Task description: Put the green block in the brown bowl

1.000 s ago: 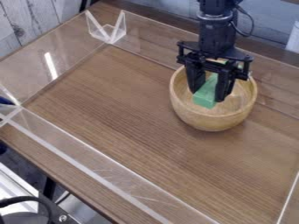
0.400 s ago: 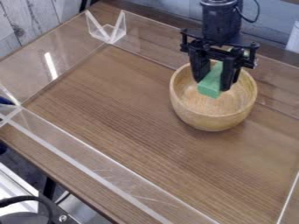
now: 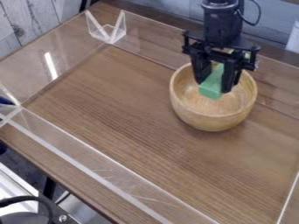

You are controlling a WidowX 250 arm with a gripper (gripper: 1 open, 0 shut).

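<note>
The green block (image 3: pixel 212 85) stands upright between the black fingers of my gripper (image 3: pixel 216 79), which is shut on it and points straight down. Block and fingers hang over the middle of the brown bowl (image 3: pixel 198 117), a round tan wooden bowl at the right of the table. The block's lower end sits about level with the bowl's rim; I cannot tell whether it touches the bowl's floor.
The bowl rests on a wooden tabletop (image 3: pixel 105 105) fenced by low clear acrylic walls (image 3: pixel 70 144). A small clear plastic stand (image 3: pixel 107 28) sits at the back left corner. A cable lies below the front left edge.
The gripper, still shut on the green block, has risen slightly above the bowl since the earliest frame. It has hardly moved in the last half second.
</note>
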